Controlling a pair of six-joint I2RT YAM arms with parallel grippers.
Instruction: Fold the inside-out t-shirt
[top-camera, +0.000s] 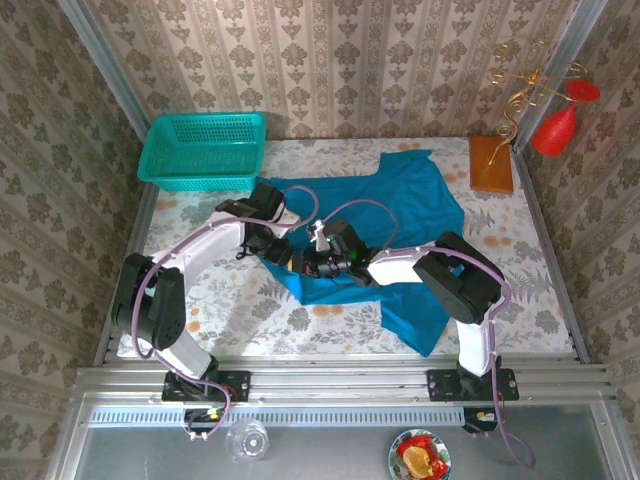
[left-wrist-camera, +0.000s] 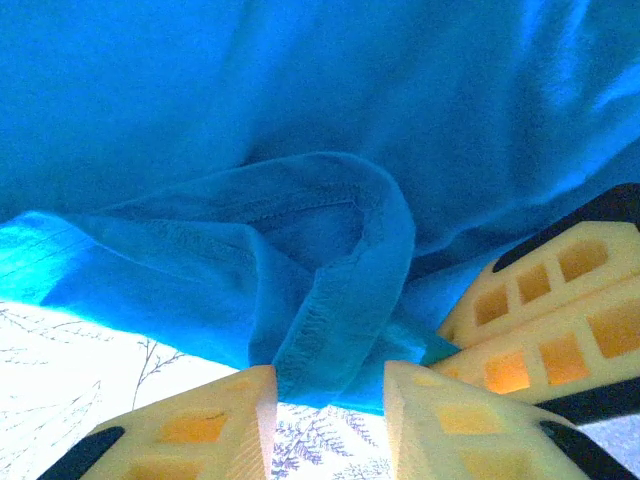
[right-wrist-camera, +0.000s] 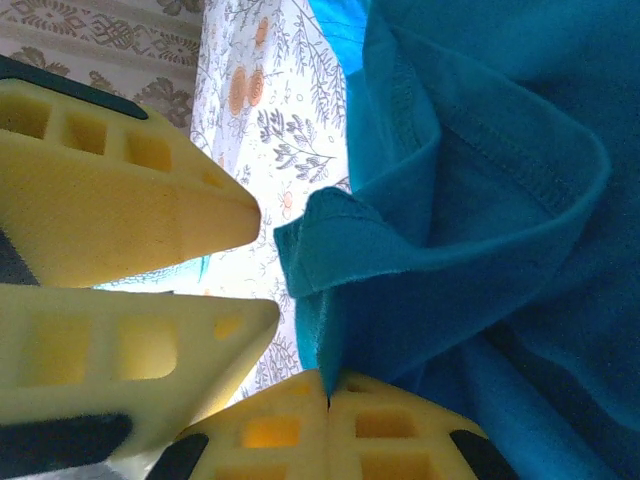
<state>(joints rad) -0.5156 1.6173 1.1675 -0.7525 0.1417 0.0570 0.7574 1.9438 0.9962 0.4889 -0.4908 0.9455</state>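
I am judging the inside-out t-shirt (top-camera: 420, 200) as a light, soft and thin cloth. It is falling in loose folds and is not holding any shape by itself, so any part I am lifting will be dragging the rest behind it. It is not fragile, but I am expecting it to slip out of a weak pinch. For this reason I am preferring the stitched hem (left-wrist-camera: 345, 300), where the cloth is doubled and is giving the pads more body. For a clean fold I am thinking of two holds well apart on one edge, not close together as the grippers are now.

The right gripper (right-wrist-camera: 328, 395) is pressing its fingers fully together, and a thin edge of the shirt is going in at the tips, so I am reading this as a pinch. The left gripper (left-wrist-camera: 328, 400) is standing with a narrow gap. A fold of hem is sitting in this gap, and as far as I am seeing it is not squeezed.

The shirt is lying crumpled on the flowered tablecloth (top-camera: 535, 285), over the middle and right of the table and close to the turquoise mesh basket (top-camera: 195, 178). It is plain teal-blue with no print, and the seam stitches are showing on the outside.
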